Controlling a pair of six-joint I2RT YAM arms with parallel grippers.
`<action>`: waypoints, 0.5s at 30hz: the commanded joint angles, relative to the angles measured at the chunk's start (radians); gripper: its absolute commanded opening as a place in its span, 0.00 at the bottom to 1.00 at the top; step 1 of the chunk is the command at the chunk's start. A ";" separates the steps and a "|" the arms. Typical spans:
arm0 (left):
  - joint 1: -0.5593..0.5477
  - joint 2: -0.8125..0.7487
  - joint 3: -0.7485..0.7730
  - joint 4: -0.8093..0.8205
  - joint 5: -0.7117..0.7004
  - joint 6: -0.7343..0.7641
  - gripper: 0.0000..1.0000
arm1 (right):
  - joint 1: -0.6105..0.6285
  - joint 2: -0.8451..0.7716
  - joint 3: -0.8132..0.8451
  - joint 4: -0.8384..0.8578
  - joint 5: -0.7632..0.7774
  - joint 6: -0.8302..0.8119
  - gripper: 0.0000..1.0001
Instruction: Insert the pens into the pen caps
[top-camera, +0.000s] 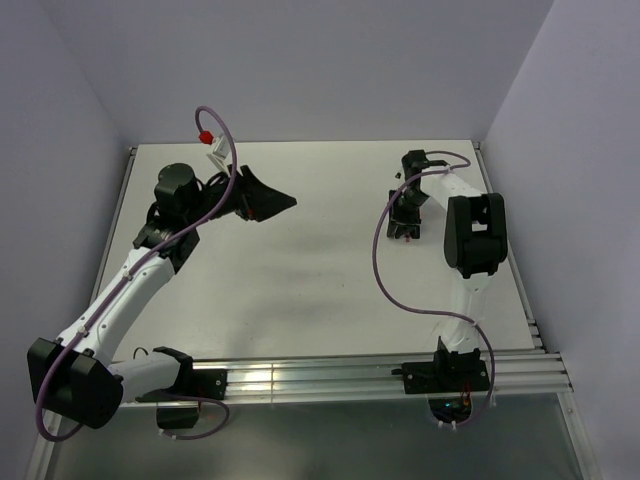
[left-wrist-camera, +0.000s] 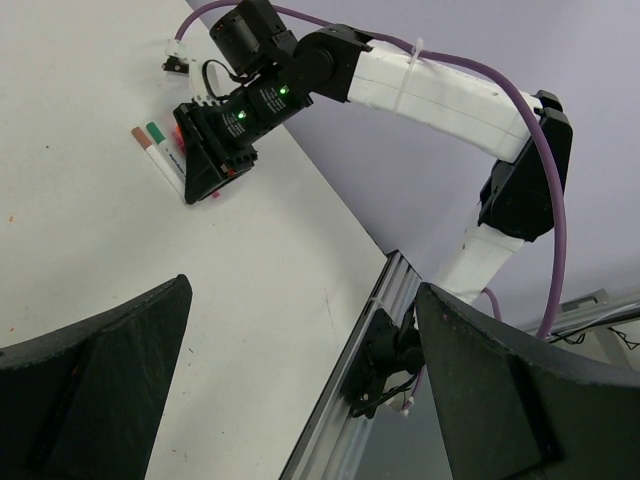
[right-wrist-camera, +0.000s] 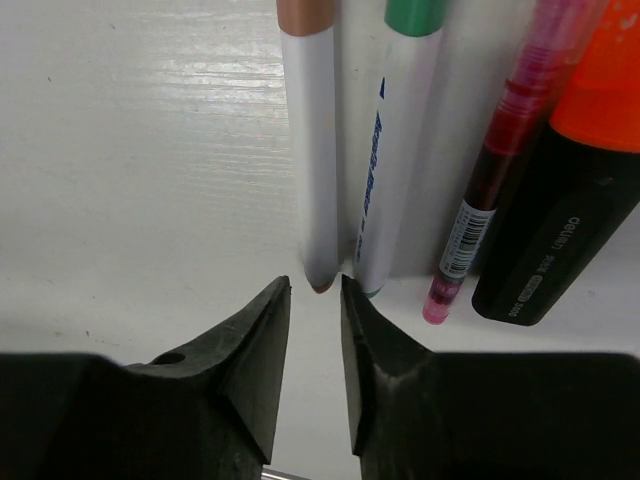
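Two grippers are showing from above: the left gripper (top-camera: 268, 197) held high just left of centre, the right gripper (top-camera: 405, 232) dipping to the worktop (top-camera: 300, 290) far right. Left wrist is showing its fingers (left-wrist-camera: 100, 390) gaping, empty. Right wrist's fingers (right-wrist-camera: 250, 360) are standing barely parted, gripping nothing, at the closed back ends of the pens (right-wrist-camera: 312, 150); caps (right-wrist-camera: 305, 12) are sitting on the opposite ends, so capping seems done.

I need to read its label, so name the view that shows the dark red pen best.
Right wrist view: the dark red pen lies close up between a white pen and the black marker, with its barcode label plain. In the left wrist and top external views the right arm all but hides it.
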 joint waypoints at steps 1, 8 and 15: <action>0.006 0.001 0.044 0.031 0.003 0.015 1.00 | -0.009 -0.019 -0.003 -0.014 0.017 0.005 0.36; 0.007 0.001 0.056 0.003 0.003 0.035 0.99 | -0.010 -0.027 -0.005 -0.014 0.001 0.005 0.42; 0.007 0.032 0.133 -0.208 -0.018 0.117 1.00 | -0.010 -0.143 -0.022 -0.008 -0.029 -0.032 0.43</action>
